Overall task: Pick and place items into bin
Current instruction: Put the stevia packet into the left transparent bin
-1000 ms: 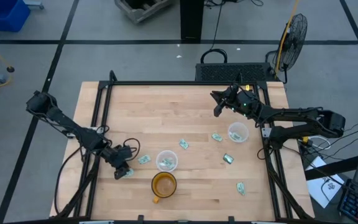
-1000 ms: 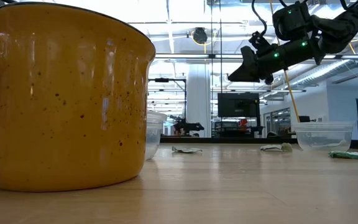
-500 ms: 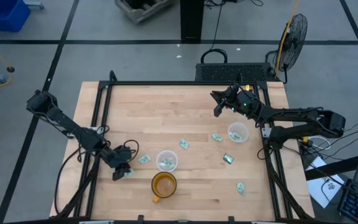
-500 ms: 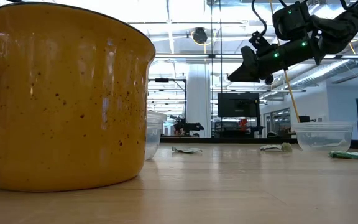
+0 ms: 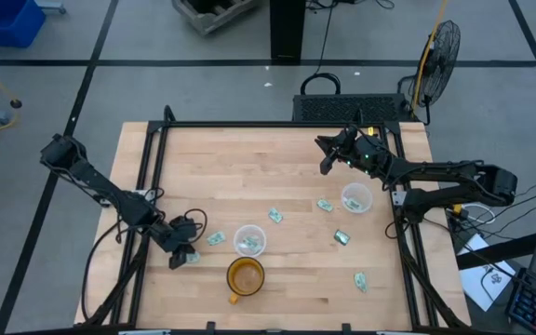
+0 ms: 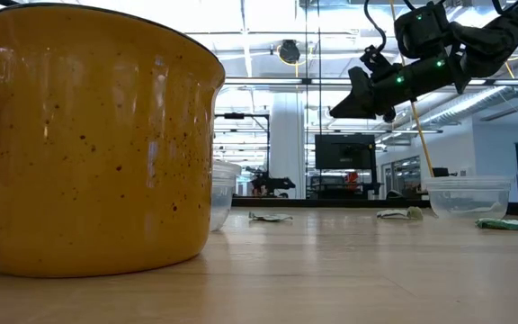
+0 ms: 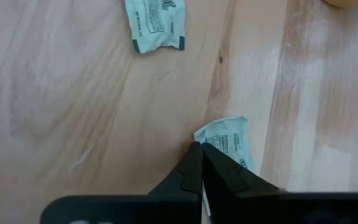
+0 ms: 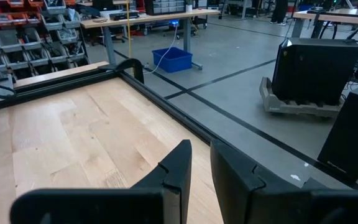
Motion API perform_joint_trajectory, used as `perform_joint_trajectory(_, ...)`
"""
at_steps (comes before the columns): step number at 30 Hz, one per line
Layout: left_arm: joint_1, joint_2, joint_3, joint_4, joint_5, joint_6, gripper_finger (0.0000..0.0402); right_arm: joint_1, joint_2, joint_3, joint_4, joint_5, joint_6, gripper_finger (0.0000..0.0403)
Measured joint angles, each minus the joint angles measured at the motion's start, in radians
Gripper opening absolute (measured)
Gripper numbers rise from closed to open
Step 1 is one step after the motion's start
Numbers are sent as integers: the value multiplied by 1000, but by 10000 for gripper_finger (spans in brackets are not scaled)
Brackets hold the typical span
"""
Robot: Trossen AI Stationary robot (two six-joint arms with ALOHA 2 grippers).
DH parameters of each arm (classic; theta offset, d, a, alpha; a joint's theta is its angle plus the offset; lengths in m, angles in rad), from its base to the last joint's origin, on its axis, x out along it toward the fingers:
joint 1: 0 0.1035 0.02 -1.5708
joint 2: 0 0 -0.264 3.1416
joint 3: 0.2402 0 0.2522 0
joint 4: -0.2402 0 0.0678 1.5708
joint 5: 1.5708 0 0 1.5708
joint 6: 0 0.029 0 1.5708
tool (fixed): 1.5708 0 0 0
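Note:
Several pale green-and-white packets lie flat on the wooden table: (image 5: 216, 238), (image 5: 274, 215), (image 5: 325, 205), (image 5: 341, 237), (image 5: 360, 280). One more packet (image 5: 193, 259) lies at the near left, and my left gripper (image 5: 181, 257) sits low over it, shut at its edge. A clear cup (image 5: 249, 240) with packets inside stands mid-table, and a second clear cup (image 5: 355, 198) stands to the right. My right gripper (image 5: 327, 158) hangs in the air over the far right of the table, empty, its fingers a narrow gap apart (image 8: 200, 152). My left gripper (image 7: 201, 149) has its shut fingertips on the near-left packet at its edge (image 7: 211, 138), coming slanting from above. The packet lies flat on the table beside and under one finger (image 7: 229, 177). Whether the edge sits between the fingers, I cannot tell.
A yellow speckled mug (image 5: 245, 276) stands near the table's near edge, filling the left of the low view (image 6: 97, 135). Another packet (image 7: 154, 23) lies just beyond the left gripper. A black frame rail (image 5: 277, 125) borders the table. Bare wood spans the far half.

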Motion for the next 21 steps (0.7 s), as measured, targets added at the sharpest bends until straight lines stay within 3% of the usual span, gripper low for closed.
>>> perform_joint_trajectory(7, -1, -7, 1, 105, -3, 127, 4, 0, 0, 0, 0, 0, 0, 52)
perform_joint_trajectory(11, -2, -19, 39, 117, -61, 189, 4, 0, 0, 0, 1, 0, 0, 52)
perform_joint_trajectory(17, 14, -20, 124, 70, -235, 305, 4, 0, 0, 0, 32, 0, 0, 52)
perform_joint_trajectory(21, 48, -20, 193, 19, -382, 479, 3, 0, 0, 0, 68, 0, 0, 52)
